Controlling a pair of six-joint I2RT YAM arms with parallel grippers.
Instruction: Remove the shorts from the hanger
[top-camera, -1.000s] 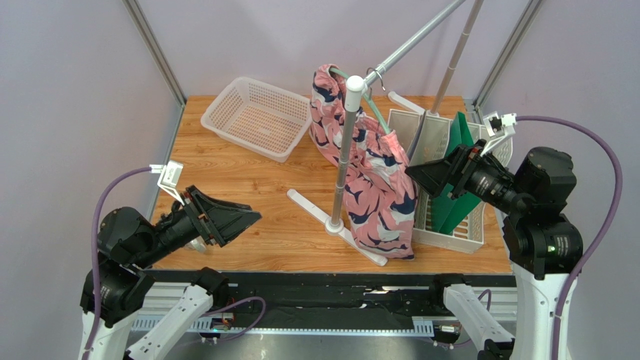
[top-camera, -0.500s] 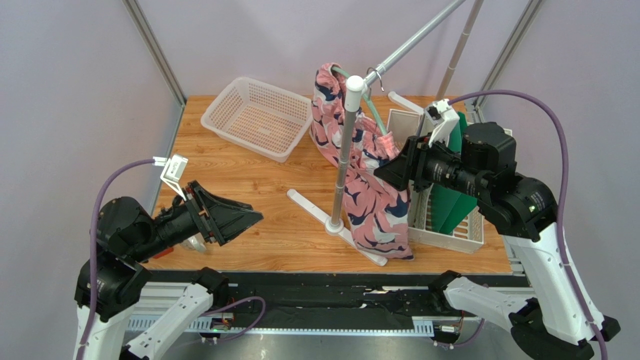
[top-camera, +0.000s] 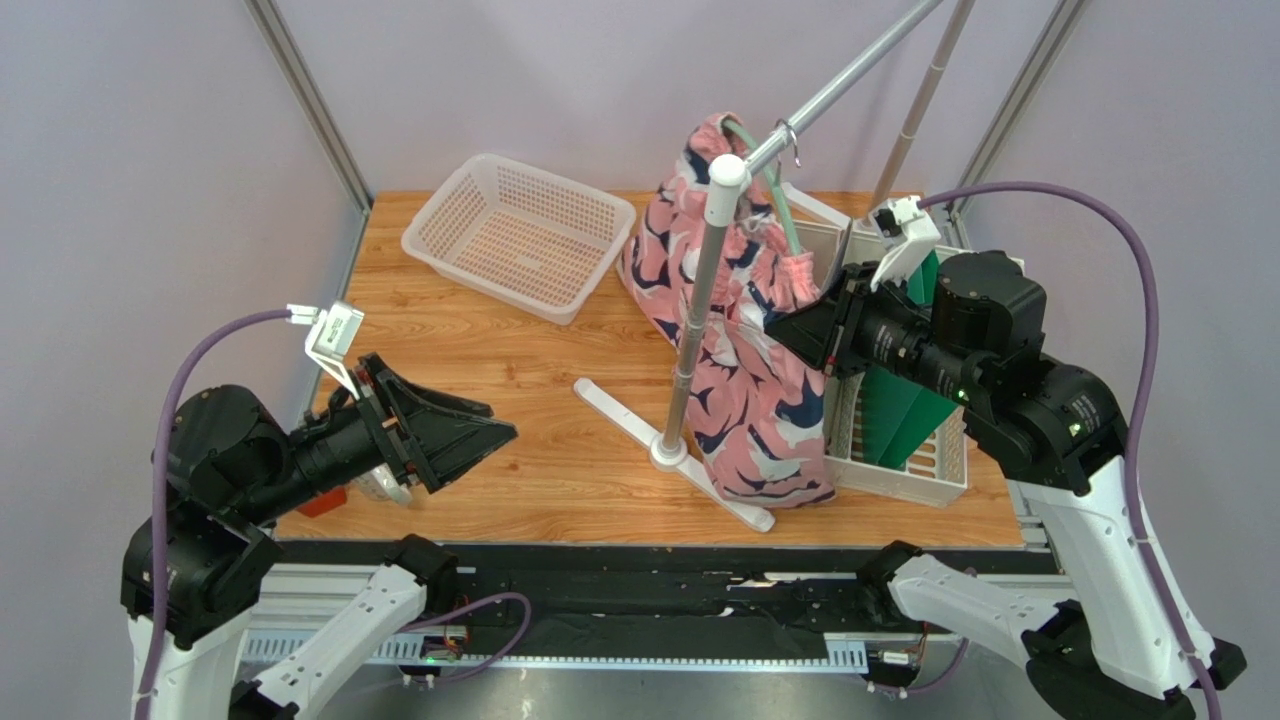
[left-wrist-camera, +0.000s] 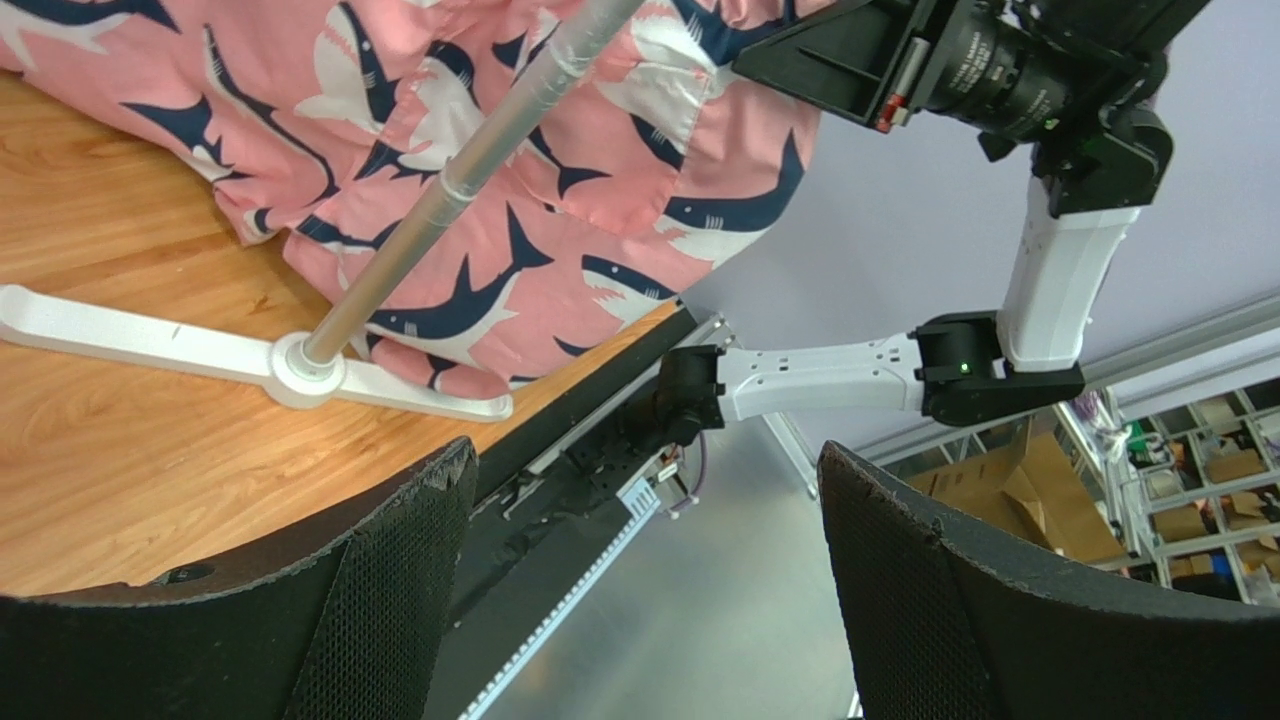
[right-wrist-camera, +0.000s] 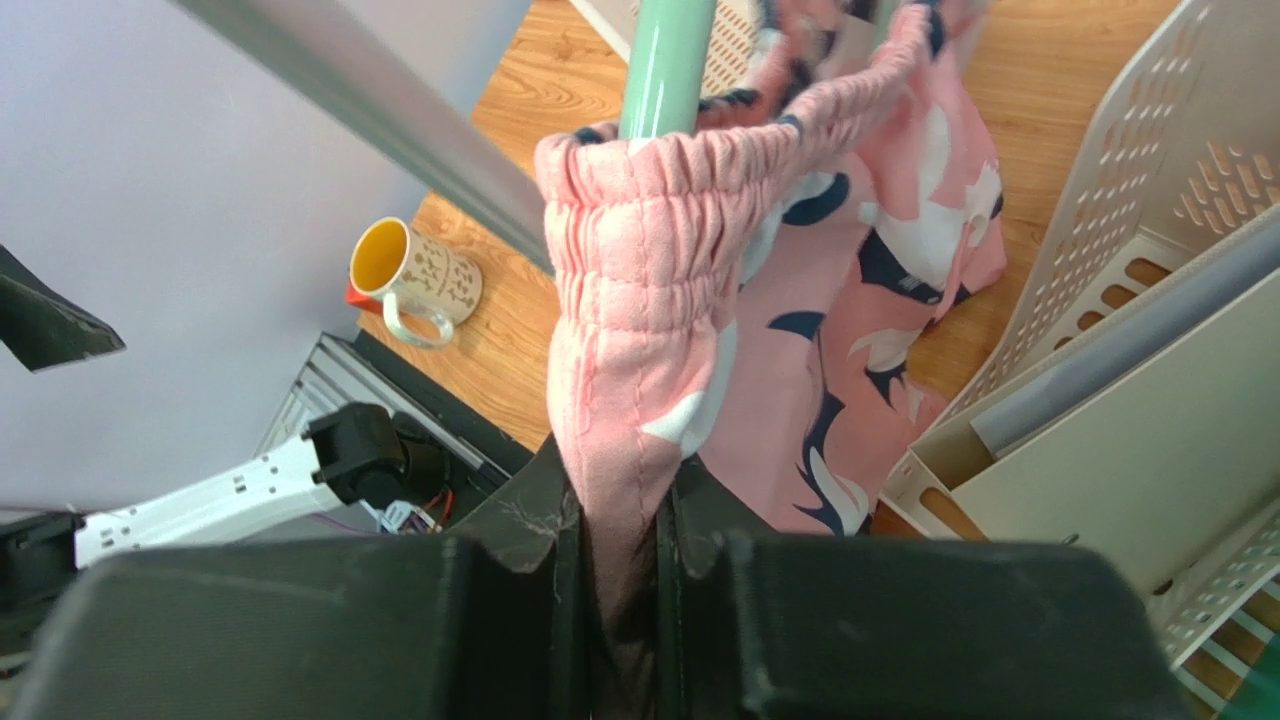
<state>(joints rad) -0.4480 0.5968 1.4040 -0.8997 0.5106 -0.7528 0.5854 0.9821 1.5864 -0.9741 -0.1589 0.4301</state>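
At the near-left corner of the tabletop the left gripper (top-camera: 496, 435) is held with its fingers spread wide and nothing between them. A mug (right-wrist-camera: 403, 270) is seen close to it by the near edge. Bare wood is left open from there to the white foot (top-camera: 624, 408) of the rack, and a white basket (top-camera: 440, 197) is set at the far-left corner.

Right of the middle little room is left. The grey rack pole (top-camera: 694, 323) is crowded by the shorts (top-camera: 751, 398), whose hem is draped on the wood close to the near edge. The hem lies just beside a white organiser (top-camera: 902, 477) filled with green folders (top-camera: 902, 413) along the right edge.

The shorts are pink, printed with navy-and-white shark shapes, and are hung from the mint hanger (top-camera: 777, 203) on the slanted rail (top-camera: 857, 68). Their gathered waistband is pinched between the closed fingers of the right gripper (right-wrist-camera: 624, 555), just below the hanger's end.

Compared with half a second before, the hanger and the top of the shorts are found shifted rightward along the rail, while the right gripper has moved a little and closed.
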